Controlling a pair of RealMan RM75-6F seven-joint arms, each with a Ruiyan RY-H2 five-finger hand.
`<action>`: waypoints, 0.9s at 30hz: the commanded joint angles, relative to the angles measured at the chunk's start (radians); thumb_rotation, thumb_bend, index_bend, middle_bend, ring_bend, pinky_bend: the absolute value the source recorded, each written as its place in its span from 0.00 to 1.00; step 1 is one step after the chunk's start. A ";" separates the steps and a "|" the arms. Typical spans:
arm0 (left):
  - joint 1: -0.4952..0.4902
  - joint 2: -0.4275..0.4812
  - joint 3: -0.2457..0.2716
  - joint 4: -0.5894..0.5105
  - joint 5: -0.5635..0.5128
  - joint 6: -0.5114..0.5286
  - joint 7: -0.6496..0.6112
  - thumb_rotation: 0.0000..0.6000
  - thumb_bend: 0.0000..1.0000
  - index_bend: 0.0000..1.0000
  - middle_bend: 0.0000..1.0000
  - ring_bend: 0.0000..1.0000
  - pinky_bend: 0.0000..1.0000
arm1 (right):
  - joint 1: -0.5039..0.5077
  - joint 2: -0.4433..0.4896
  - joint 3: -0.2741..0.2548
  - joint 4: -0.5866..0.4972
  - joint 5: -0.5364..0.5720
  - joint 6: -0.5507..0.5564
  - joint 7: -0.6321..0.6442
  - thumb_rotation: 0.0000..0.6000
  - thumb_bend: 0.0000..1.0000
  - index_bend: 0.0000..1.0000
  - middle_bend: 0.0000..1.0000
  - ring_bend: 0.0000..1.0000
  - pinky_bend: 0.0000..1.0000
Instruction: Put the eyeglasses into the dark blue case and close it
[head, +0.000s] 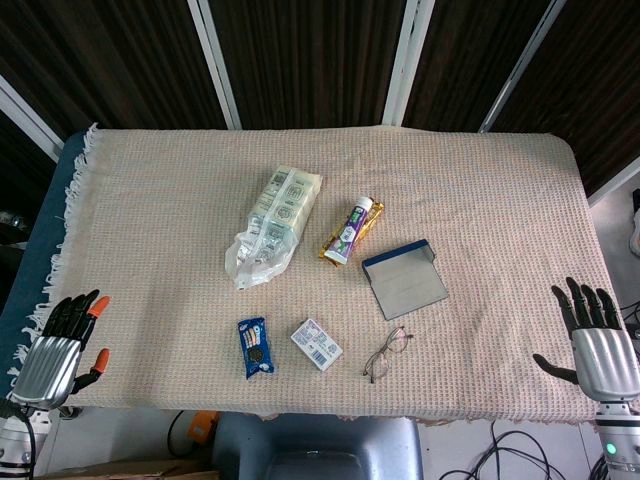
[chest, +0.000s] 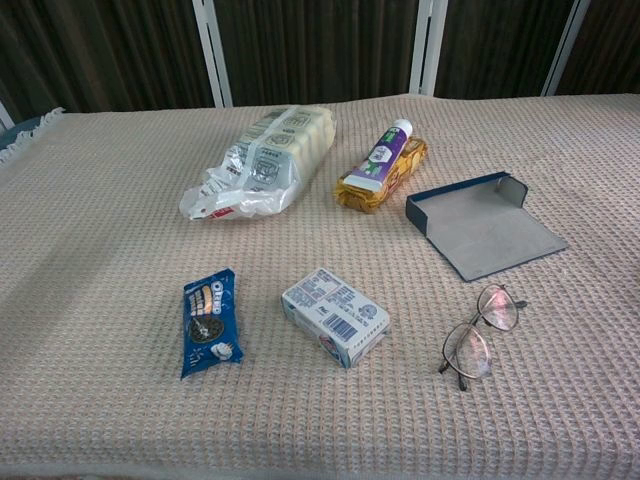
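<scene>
One beige waffle-weave cloth (head: 500, 190) covers the table before dark curtains (chest: 310, 50).

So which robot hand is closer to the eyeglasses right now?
The right. The right robot hand hovers at the table's near right edge, level with the eyeglasses. The left robot hand hovers at the far left edge, clearly farther away.

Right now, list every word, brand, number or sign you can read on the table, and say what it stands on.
Only one word can be read for certain.
Blue cookie packet: white logo, reading OREO.
Small white box: blue print and a barcode, too small.
Purple tube: print too small.
Clear plastic bag: dark print, blurred.
Eyeglasses and dark blue case: no text shows.
</scene>
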 joint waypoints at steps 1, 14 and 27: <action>-0.001 0.000 0.000 0.000 -0.002 -0.001 -0.002 1.00 0.42 0.00 0.00 0.00 0.07 | 0.005 -0.006 -0.001 0.014 -0.019 -0.009 0.009 1.00 0.27 0.01 0.00 0.00 0.00; 0.001 0.016 -0.007 0.010 -0.018 0.004 -0.049 1.00 0.42 0.00 0.00 0.00 0.07 | 0.233 -0.108 -0.029 0.184 -0.302 -0.227 0.063 1.00 0.27 0.26 0.00 0.00 0.00; 0.016 0.023 0.002 0.017 -0.017 0.018 -0.051 1.00 0.42 0.00 0.00 0.00 0.07 | 0.436 -0.248 -0.035 0.251 -0.403 -0.448 -0.042 1.00 0.35 0.52 0.00 0.00 0.00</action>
